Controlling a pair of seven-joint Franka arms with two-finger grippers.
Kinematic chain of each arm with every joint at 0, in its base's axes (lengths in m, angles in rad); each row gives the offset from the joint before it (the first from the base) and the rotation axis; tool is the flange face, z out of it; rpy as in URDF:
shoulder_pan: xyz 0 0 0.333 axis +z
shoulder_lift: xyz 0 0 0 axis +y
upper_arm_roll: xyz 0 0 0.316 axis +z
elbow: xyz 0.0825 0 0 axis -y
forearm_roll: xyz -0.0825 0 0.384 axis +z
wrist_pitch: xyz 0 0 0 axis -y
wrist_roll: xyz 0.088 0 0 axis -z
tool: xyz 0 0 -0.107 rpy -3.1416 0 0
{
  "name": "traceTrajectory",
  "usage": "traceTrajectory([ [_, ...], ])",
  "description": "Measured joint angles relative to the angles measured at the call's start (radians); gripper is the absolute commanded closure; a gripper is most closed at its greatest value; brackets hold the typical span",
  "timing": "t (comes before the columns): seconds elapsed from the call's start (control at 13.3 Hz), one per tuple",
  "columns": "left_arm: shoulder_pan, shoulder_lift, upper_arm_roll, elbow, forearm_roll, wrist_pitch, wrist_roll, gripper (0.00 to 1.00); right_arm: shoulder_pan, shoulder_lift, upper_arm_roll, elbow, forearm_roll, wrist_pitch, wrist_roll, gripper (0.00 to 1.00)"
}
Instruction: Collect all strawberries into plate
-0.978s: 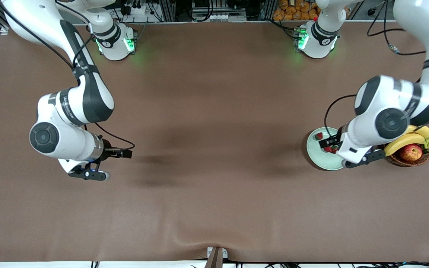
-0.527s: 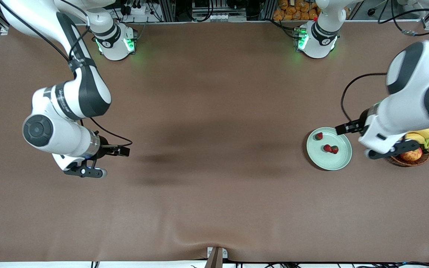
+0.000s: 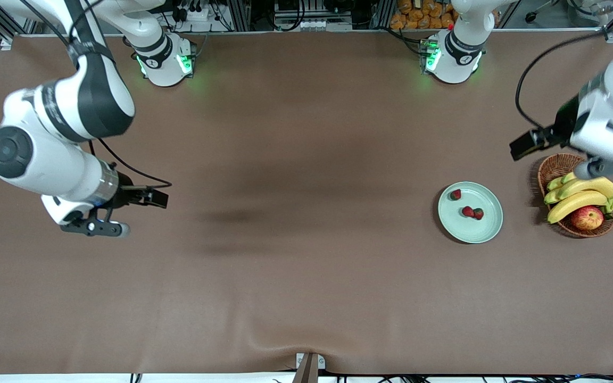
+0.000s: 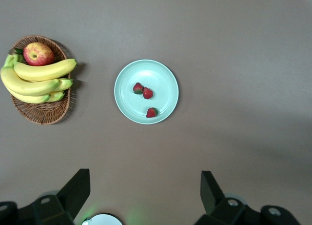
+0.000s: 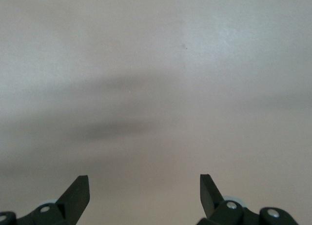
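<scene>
At the left edge of the front view, the right arm's black two-finger hand hangs over bare brown bench, with nothing under it but the cloth. Its wrist view shows both dark fingertips spread wide at the lower corners of the frame, with nothing between them.

Moving right across the front view, the middle of the frame is only the brown bench cloth. In the right third sits the round, shallow, pale mint-green plate, toward the left arm's end of the bench. All three tiny red strawberries with dark green caps lie in it: one strawberry alone close to the upper left rim, and two more strawberries touching each other near the middle of the plate.

Just right of the plate, near it but apart, stands the brown wicker basket, holding yellow bananas and a red-yellow apple.

At the far right edge, the left arm's black hand is raised over the upper part of the basket. In its wrist view the fingertips stand wide apart and hold nothing, while the plate, the strawberries and the basket lie well below.
</scene>
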Motion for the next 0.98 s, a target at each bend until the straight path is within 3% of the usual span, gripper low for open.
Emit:
traceTrajectory([
  [0.38, 0.034, -0.047, 0.014, -0.007, -0.002, -0.02, 0.118, 0.0, -0.109, -0.118, 0.001, 0.026, -0.007, -0.162, -0.145, 0.0],
  [0.53, 0.024, -0.049, 0.061, -0.009, -0.01, -0.02, 0.168, 0.0, -0.172, -0.144, -0.001, 0.04, -0.008, -0.198, -0.197, 0.0],
  [0.83, -0.224, -0.076, 0.398, -0.035, -0.091, -0.02, 0.246, 0.0, -0.226, -0.164, -0.022, 0.044, -0.066, -0.236, -0.218, 0.0],
  [0.98, -0.309, -0.117, 0.5, -0.096, -0.099, -0.007, 0.257, 0.0, -0.231, -0.164, -0.034, 0.044, -0.093, -0.255, -0.237, 0.0],
])
